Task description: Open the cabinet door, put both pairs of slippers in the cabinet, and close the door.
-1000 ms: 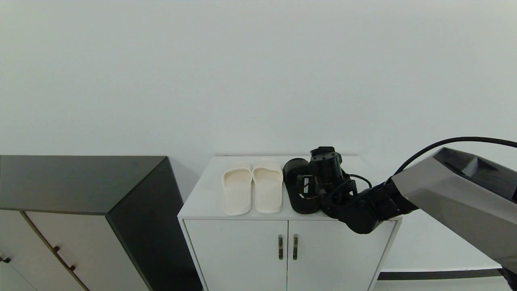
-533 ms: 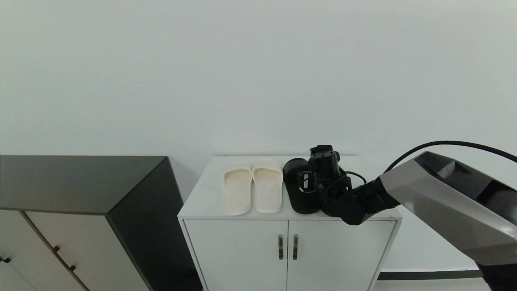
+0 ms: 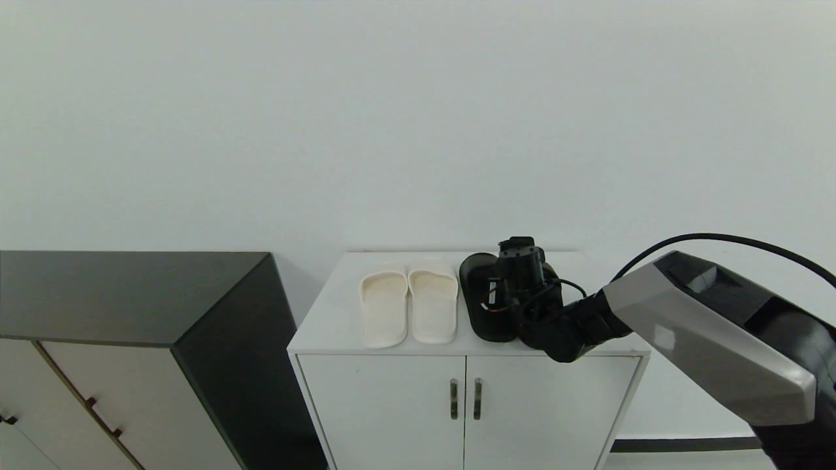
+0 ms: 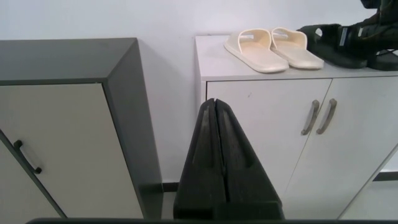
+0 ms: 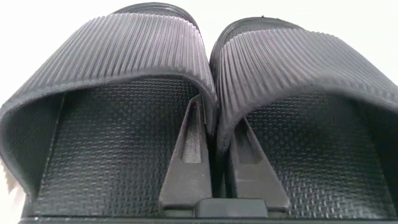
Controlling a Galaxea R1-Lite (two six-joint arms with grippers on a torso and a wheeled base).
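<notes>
Looking from the head view, the white cabinet [image 3: 385, 408] has both doors closed, with the cream slippers [image 3: 409, 305] and black slippers [image 3: 482, 307] side by side on top, so nothing is stored yet. In the left wrist view, the left gripper [image 4: 215, 106] hangs well apart from the cabinet front, jaws clenched on nothing. In the right wrist view, the right gripper [image 5: 216, 124] has a finger inside each black slipper and pinches their adjoining walls, likely ready to lift

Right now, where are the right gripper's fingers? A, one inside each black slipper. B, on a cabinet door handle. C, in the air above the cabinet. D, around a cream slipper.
A: the right gripper has one finger under each strap of the black slippers, their inner edges pinched between.
</notes>
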